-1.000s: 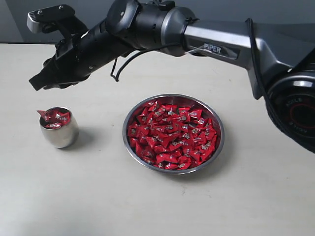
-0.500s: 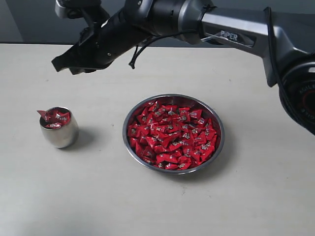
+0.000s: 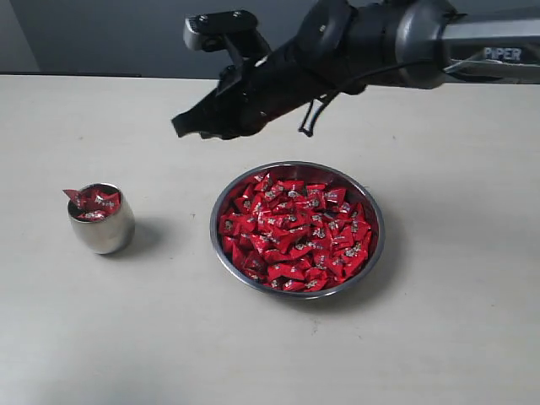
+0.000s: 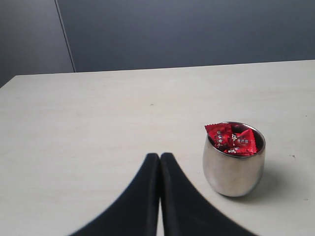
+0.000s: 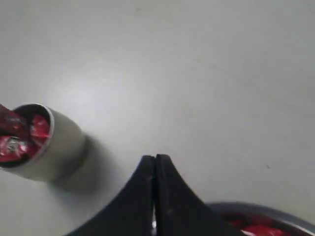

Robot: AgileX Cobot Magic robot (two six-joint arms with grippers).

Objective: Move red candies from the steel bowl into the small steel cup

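Note:
The steel bowl (image 3: 379, 221) sits mid-table, heaped with red candies (image 3: 294, 233). Left of it stands the small steel cup (image 3: 102, 229), with a few red candies (image 3: 94, 201) poking over its rim. My right gripper (image 3: 180, 125) hangs in the air behind the bowl's left rim, shut with nothing between its fingers. Its wrist view shows the cup (image 5: 51, 147), the bowl's rim (image 5: 266, 211) and the closed right gripper (image 5: 155, 158). My left gripper (image 4: 159, 156) is shut and empty, high over the table, some way back from the cup (image 4: 233, 169).
The pale tabletop (image 3: 169, 337) stretches around the bowl and cup. A dark wall (image 4: 197, 29) runs along the table's far edge. The right arm (image 3: 396, 42) reaches in over the table from the upper right.
My right gripper has shut and swung from above the cup rightward toward the bowl. The cup, bowl and left gripper have not moved.

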